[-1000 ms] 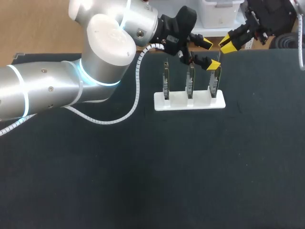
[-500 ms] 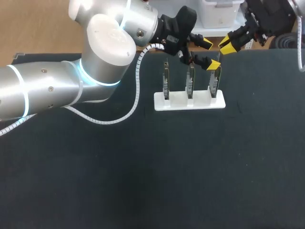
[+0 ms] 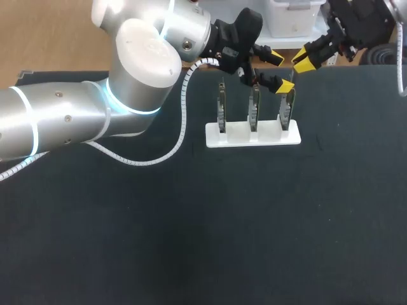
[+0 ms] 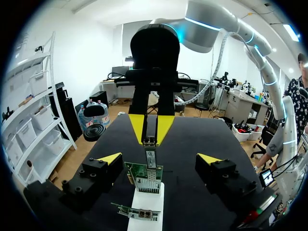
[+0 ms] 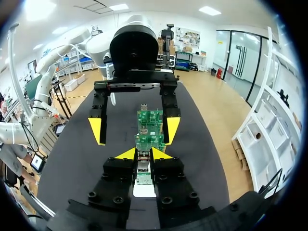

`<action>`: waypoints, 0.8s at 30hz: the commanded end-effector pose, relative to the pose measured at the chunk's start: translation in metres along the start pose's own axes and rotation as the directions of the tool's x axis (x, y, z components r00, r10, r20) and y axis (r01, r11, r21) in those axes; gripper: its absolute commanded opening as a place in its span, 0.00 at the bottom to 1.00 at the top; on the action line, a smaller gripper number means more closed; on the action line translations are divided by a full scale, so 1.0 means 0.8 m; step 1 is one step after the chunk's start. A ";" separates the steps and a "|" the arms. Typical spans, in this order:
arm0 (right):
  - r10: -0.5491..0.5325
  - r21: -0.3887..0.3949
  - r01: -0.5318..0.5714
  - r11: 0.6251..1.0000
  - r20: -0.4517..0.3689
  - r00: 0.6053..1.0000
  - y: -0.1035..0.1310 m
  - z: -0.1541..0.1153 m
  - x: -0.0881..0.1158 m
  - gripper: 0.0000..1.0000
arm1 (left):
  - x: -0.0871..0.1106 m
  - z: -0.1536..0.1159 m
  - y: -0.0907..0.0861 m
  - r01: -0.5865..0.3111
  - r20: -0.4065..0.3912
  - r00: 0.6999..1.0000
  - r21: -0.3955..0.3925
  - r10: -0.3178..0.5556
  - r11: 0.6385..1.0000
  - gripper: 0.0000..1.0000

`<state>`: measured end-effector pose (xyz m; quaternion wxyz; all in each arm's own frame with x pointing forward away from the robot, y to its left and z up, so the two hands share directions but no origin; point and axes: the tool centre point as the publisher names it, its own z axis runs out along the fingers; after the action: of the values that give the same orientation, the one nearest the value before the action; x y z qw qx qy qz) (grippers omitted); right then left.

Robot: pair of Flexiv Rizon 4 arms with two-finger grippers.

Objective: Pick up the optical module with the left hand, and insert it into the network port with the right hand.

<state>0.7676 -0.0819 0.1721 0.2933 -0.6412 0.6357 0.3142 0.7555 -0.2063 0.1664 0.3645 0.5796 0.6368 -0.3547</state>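
Observation:
The optical module, a thin metal bar, hangs upright with my right gripper shut on it, just above the rightmost green port board. Three such boards stand in a white holder near the table's far edge. In the right wrist view the module sits between the right gripper's yellow tips, in line with the boards. My left gripper stands open across that same end of the holder, its fingers wide on both sides of the board, touching nothing.
The dark table mat spreads out toward the front. My left arm lies across the back left, with its white coiled cable looping down onto the mat beside the holder.
My right gripper, with the module, has stayed in place. The left arm has kept still.

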 end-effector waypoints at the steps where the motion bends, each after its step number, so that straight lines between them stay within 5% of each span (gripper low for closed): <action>1: 0.001 -0.003 -0.001 1.000 0.003 1.000 -0.002 0.004 0.003 0.00 | -0.001 0.001 0.000 0.002 -0.004 1.000 -0.002 -0.002 1.000 1.00; 24: -0.013 0.008 0.014 1.000 -0.006 1.000 0.000 -0.002 -0.002 0.00 | -0.001 0.001 0.000 0.002 -0.004 1.000 -0.002 -0.002 1.000 1.00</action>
<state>0.7688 -0.0831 0.1747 0.2948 -0.6458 0.6330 0.3087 0.7555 -0.2063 0.1664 0.3646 0.5795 0.6367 -0.3547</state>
